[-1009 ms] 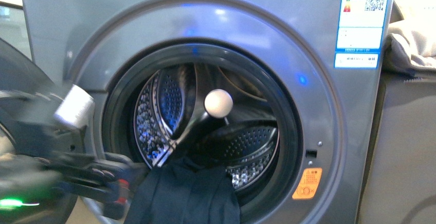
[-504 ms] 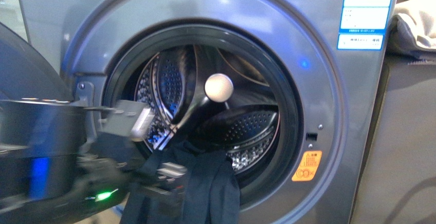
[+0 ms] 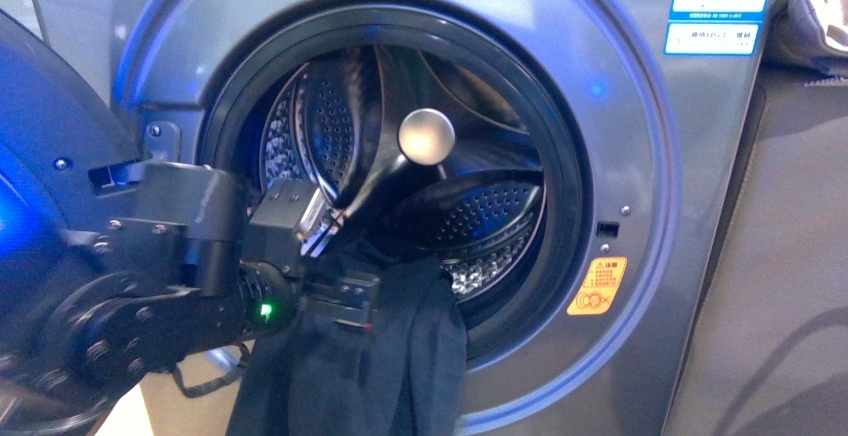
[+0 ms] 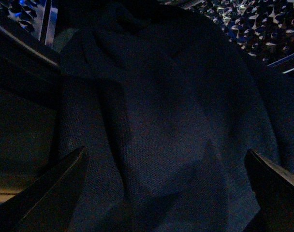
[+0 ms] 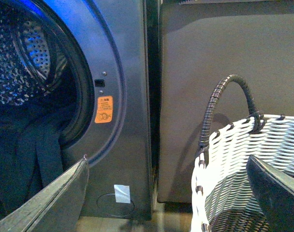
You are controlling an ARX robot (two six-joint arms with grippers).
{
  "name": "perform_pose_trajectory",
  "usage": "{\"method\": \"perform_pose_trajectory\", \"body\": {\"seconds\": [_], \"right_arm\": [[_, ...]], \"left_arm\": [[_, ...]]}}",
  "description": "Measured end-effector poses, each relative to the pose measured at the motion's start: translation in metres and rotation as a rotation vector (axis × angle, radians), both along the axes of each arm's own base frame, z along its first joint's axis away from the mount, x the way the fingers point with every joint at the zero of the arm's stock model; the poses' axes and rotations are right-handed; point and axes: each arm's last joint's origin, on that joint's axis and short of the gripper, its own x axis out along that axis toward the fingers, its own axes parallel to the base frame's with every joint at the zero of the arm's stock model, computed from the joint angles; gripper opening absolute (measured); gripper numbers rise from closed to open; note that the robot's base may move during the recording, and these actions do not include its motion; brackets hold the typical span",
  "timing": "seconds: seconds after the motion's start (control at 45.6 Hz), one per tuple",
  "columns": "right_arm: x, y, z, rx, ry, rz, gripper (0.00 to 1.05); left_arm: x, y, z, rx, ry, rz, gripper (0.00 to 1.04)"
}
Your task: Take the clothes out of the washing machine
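Observation:
The silver-grey washing machine (image 3: 640, 156) fills the front view, its perforated drum (image 3: 480, 226) exposed. The dark navy clothes (image 3: 385, 356) spill out of the drum and hang limp over the lower rim. My left gripper (image 3: 345, 301) has come in from the left and is right at the hanging cloth. In the left wrist view the clothes (image 4: 156, 125) fill the picture, with the left gripper (image 4: 166, 203) open and its dark fingers (image 4: 50, 193) spread wide on either side. My right gripper (image 5: 166, 203) is open and holds nothing, low beside the washing machine (image 5: 123, 72); the clothes (image 5: 36, 154) show there too.
The open door (image 3: 50, 96) stands at the left, lit blue. A pale round knob (image 3: 427, 136) on a dark stem sits in front of the drum. A white woven basket (image 5: 253, 164) with a dark handle (image 5: 224, 92) stands right of the machine, before a dark cabinet (image 5: 224, 53). Beige fabric (image 3: 810, 11) lies top right.
My left arm has swung in from the left edge to the right and up, reaching the hanging cloth. The camera has tilted down, so the machine sits higher in view. The clothes hang as before.

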Motion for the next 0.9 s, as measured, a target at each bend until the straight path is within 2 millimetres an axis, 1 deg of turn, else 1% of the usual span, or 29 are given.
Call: {"method": "perform_pose_trajectory", "body": {"seconds": [0.044,0.132,0.351,0.439,0.658,0.899], "right_arm": [[0.000,0.000,0.000,0.000,0.000,0.000,0.97],[0.000,0.000,0.000,0.000,0.000,0.000,0.97],[0.000,0.000,0.000,0.000,0.000,0.000,0.97],[0.000,0.000,0.000,0.000,0.000,0.000,0.97],[0.000,0.000,0.000,0.000,0.000,0.000,0.97],[0.000,0.000,0.000,0.000,0.000,0.000,0.97]], "left_arm": [[0.006,0.002,-0.003,0.002,0.005,0.009,0.98],[0.013,0.001,-0.004,-0.004,0.008,0.010,0.98],[0.020,-0.002,-0.010,-0.021,0.028,-0.009,0.98],[0.025,-0.006,-0.013,-0.033,0.050,-0.010,0.98],[0.020,-0.023,-0.020,-0.018,0.132,-0.026,0.98],[0.018,-0.031,-0.019,0.035,0.182,0.043,0.98]]}}
